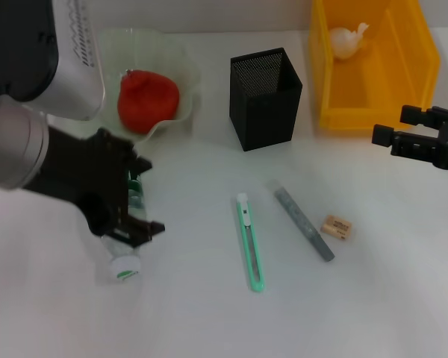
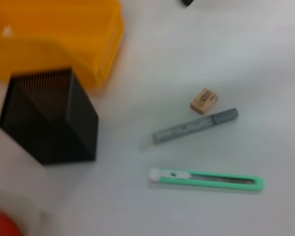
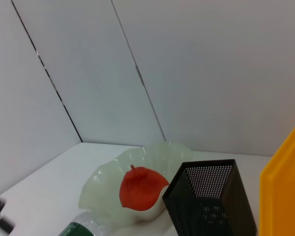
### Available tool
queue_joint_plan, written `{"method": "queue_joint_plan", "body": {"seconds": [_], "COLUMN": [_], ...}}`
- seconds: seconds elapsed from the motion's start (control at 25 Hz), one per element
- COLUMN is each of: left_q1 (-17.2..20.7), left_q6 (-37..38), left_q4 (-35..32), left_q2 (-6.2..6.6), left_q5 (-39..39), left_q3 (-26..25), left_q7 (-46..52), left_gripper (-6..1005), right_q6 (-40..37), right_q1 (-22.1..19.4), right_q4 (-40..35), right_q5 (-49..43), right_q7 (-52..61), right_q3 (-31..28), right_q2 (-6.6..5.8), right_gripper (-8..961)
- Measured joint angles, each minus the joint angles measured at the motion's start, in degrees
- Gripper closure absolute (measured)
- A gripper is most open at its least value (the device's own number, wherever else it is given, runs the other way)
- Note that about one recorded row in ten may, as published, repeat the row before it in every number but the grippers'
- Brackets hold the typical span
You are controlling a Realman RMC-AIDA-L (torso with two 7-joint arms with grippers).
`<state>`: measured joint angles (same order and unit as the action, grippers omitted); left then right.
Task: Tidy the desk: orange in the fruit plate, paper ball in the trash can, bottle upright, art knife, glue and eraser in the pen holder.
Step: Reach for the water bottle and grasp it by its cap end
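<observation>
My left gripper [image 1: 143, 195] hangs low over the lying bottle [image 1: 127, 250], fingers spread wide, one on each side of its green label. The white cap points toward the table's front. The orange [image 1: 148, 101] sits in the pale fruit plate [image 1: 181, 66]. A paper ball [image 1: 347, 41] lies in the yellow trash can [image 1: 418, 52]. The green art knife [image 1: 250, 242], grey glue [image 1: 304, 224] and tan eraser [image 1: 336, 227] lie on the table in front of the black mesh pen holder [image 1: 265, 97]. My right gripper [image 1: 392, 127] hovers open and empty beside the can.
The left wrist view shows the art knife [image 2: 206, 179], glue [image 2: 194, 126] and eraser [image 2: 203, 101] beside the pen holder [image 2: 49, 118]. The right wrist view shows the bottle [image 3: 81, 228], the orange [image 3: 142, 189] and the pen holder [image 3: 211, 196] against a grey wall.
</observation>
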<state>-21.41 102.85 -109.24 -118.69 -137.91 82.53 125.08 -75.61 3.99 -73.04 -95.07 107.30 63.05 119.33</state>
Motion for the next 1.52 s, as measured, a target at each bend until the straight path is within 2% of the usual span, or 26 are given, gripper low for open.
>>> {"method": "queue_joint_plan", "body": {"seconds": [0.12,0.16,0.2,0.36,0.44,0.48,0.8,1.08,1.44,1.52], "left_q1": [0.71,1.39,2.06,2.67,4.77,4.99,6.27,6.65,5.86,5.14], "left_q6": [0.61,1.39,3.54,3.48,1.52,0.95,-0.34,-0.50,-0.69,-0.90], "left_q4": [-0.86,-1.75,-2.99,-3.29,-3.46,-3.53,-4.00,-3.97,-3.99,-3.87], "left_q2": [0.02,0.03,-0.07,-0.23,-0.48,-0.50,-0.49,-0.48,-0.48,-0.40], "left_q5": [-0.06,-0.12,-1.65,-4.31,-10.25,-11.01,-11.30,-11.61,-12.31,-13.60], "left_q3": [0.85,2.10,5.59,7.11,11.17,11.30,11.11,10.66,6.63,3.95], "left_q7": [3.37,7.31,14.98,17.33,21.21,22.72,29.39,30.72,33.02,34.73], "left_gripper": [169,169,169,167,166,165,171,171,170,170], "right_q6": [-1.71,-2.31,-2.89,-4.31,-5.39,-6.00,-7.82,-7.90,-8.24,-8.33], "right_q1": [0.07,0.17,0.29,1.12,1.18,1.23,1.10,0.84,0.75,0.80], "right_q4": [-0.27,-0.27,-0.23,0.01,-0.10,-0.21,-1.14,-1.16,-1.34,-1.57], "right_q5": [-0.15,-0.15,-0.14,0.02,0.08,0.09,0.25,0.05,0.13,0.13], "right_q7": [0.00,-0.05,-0.16,0.00,0.31,0.38,0.67,0.71,1.53,1.70], "right_q3": [-1.77,-2.31,-2.91,-3.83,-4.55,-5.12,-6.48,-6.46,-7.10,-7.23], "right_q2": [-0.01,-0.02,-0.02,-0.01,0.00,0.00,0.08,0.01,-0.06,-0.06], "right_gripper": [125,125,125,125,125,125,126,126,126,126]}}
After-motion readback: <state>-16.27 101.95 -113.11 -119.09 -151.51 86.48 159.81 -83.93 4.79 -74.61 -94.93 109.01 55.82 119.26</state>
